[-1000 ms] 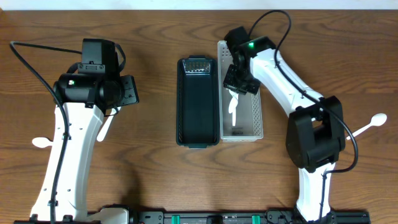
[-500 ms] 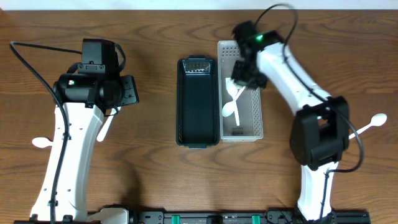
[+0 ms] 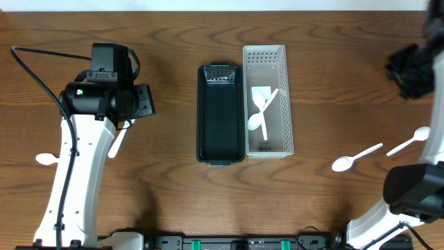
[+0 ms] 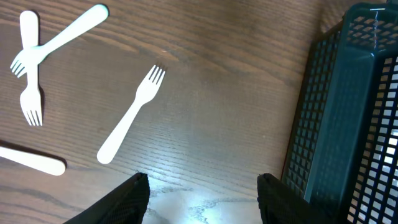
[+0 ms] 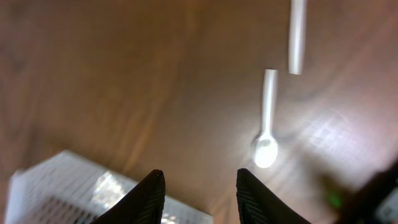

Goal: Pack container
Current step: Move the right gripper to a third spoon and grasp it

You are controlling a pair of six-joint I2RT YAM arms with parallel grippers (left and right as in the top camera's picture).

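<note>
A white mesh bin (image 3: 283, 97) holds two white spoons (image 3: 261, 110); a dark bin (image 3: 220, 114) stands beside it on its left. Two more white spoons (image 3: 355, 158) (image 3: 411, 140) lie on the table at the right; the right wrist view shows one whole (image 5: 267, 118). Several white forks lie on the table at the left, one of them (image 4: 129, 116) near my left gripper. My left gripper (image 4: 202, 193) is open and empty, hovering left of the dark bin (image 4: 348, 118). My right gripper (image 5: 200, 193) is open and empty, at the far right edge (image 3: 411, 69).
A white utensil (image 3: 47, 158) lies at the far left of the table. Crossed forks (image 4: 31, 68) lie at the left in the left wrist view. A corner of the white bin (image 5: 68, 186) shows blurred in the right wrist view.
My right gripper let go of a spoon into the white bin, then swung away fast to the far right. The left arm has not moved.
</note>
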